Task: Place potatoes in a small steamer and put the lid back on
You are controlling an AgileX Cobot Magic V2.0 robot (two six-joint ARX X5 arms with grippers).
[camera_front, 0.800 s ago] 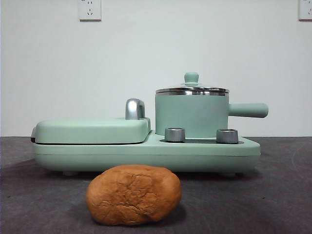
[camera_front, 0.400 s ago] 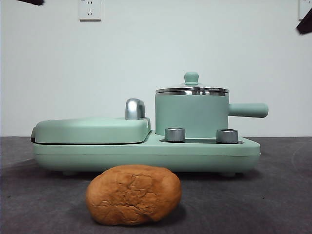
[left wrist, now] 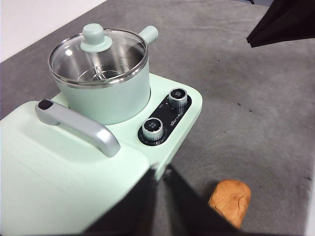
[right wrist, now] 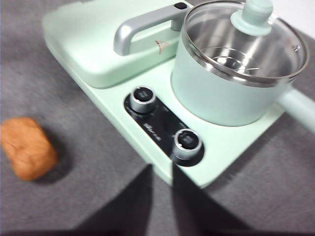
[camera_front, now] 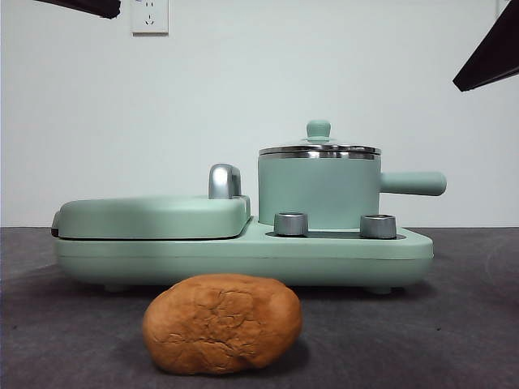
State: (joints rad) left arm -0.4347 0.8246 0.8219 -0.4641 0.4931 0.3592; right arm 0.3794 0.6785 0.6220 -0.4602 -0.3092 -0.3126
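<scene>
Since the lid (camera_front: 319, 148) sits on the small steamer (camera_front: 319, 191), it must come off first. The right gripper (right wrist: 161, 169) hangs nearer it, the left gripper (left wrist: 159, 173) over the griddle (left wrist: 54, 172); both have jaws nearly pressed together, empty. The potato (camera_front: 221, 322) lies lengthwise in front.

potato (camera_front: 222, 323): on table, before appliance | small steamer (camera_front: 319, 194): upright, empty | lid (camera_front: 319, 147): on steamer
</scene>
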